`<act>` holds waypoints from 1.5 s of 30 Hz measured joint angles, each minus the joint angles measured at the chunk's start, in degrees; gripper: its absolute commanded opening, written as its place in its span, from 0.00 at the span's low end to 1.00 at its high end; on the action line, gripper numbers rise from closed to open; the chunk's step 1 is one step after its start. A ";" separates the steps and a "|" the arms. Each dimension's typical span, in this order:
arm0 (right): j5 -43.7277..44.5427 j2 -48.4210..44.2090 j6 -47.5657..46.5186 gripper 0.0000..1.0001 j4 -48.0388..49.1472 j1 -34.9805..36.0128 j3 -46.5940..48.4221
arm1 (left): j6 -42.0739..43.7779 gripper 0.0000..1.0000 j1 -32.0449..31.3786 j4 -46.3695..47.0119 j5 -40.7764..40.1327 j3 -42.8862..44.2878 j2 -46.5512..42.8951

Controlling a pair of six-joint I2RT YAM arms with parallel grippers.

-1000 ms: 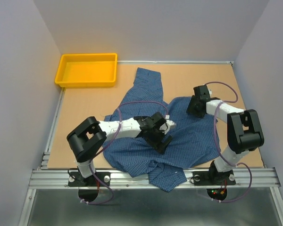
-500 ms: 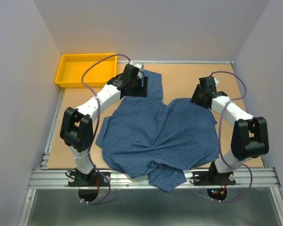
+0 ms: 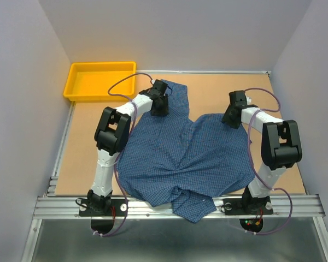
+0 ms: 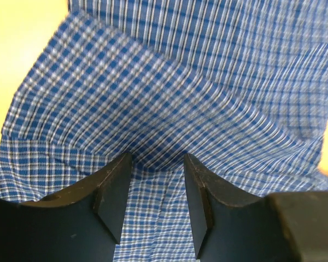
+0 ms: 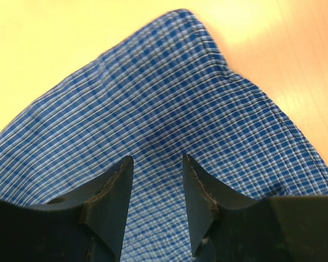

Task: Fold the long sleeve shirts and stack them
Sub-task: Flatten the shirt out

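**A:** Start at the left jaws. What have they got?

**B:** Two dark, matte, wedge-shaped fingers (image 4: 112, 191) stand parted, tips down on the blue, fine-checked, soft-cloth long sleeve shirt (image 3: 186, 153). The weave gathers into a shallow pucker between the tips. Whether that is a true pinch, I cannot tell.

**A:** And the right jaws?

**B:** They have the same blunt black wedges, also parted, and they are partly closed. The cloth between them lies flat and smooth. Just beyond the tips is a rounded corner of the shirt, edged by a narrow stitched hem.

**A:** Where does the shirt lie?

**B:** It is spread in soft creases over the middle of the brown, board-like counter (image 3: 87, 142). One long strip runs to the far side, and the left jaws sit on it there. That spot is near the yellow rectangular plastic tray (image 3: 101, 98) in the far left corner. The right jaws sit at the shirt's far right edge. On the near side a flap of cloth hangs over the ribbed metal rail (image 3: 65, 204) between the arm bases.

**A:** And the arms?

**B:** The left arm (image 3: 112, 131) and right arm (image 3: 279, 144) are white tubes with black blocky joints. Thin purple cables loop along them.
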 measured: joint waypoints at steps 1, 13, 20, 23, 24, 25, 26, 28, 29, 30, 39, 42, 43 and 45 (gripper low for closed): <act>-0.07 0.59 0.39 0.46 0.15 -0.39 -0.04 | -0.50 0.54 0.02 0.28 -0.24 0.52 0.20; -2.16 -3.87 7.28 0.46 6.60 -10.60 -9.22 | -7.56 0.53 4.04 7.72 -2.36 -10.19 -4.92; -1.68 -8.26 7.32 0.49 3.65 -13.20 -11.56 | -8.11 0.64 6.64 7.74 -2.38 -11.67 -6.60; -2.69 -11.04 5.81 0.51 2.86 -13.07 -11.50 | -7.82 0.77 6.40 7.21 -1.81 -11.67 -7.61; -3.06 -12.11 5.16 0.52 2.80 -13.03 -11.47 | -7.52 0.79 6.14 7.02 -1.86 -11.67 -8.22; -3.69 -13.16 4.46 0.54 2.56 -12.98 -11.39 | -7.32 0.80 5.73 6.78 -1.84 -11.67 -9.14; -4.72 -14.23 3.45 0.54 1.97 -12.68 -10.97 | -7.08 0.82 5.25 6.49 -1.92 -11.67 -10.19; -5.90 -15.02 2.10 0.56 1.20 -12.02 -9.97 | -6.49 0.82 3.78 6.16 -2.36 -11.87 -13.33; -6.29 -15.15 1.55 0.56 0.87 -11.56 -9.46 | -6.29 0.82 2.91 6.01 -2.58 -12.22 -15.56; -6.97 -15.17 0.68 0.57 0.52 -10.60 -8.81 | -6.10 0.82 2.16 6.01 -2.89 -12.79 -17.77; -7.54 -11.30 -2.67 0.63 -1.55 -1.90 -8.26 | -5.90 0.82 0.11 7.43 -4.70 -25.53 -25.62; -6.95 -7.45 -2.93 0.63 -2.38 -0.28 -7.87 | -5.49 0.82 0.39 6.69 -5.33 -27.61 -22.58; -6.71 -6.40 -2.93 0.63 -2.60 -0.17 -7.65 | -5.35 0.82 0.48 6.56 -5.46 -27.78 -21.53; -5.92 -4.37 -2.89 0.63 -2.78 0.07 -6.84 | -4.90 0.82 0.55 6.58 -6.05 -27.76 -19.65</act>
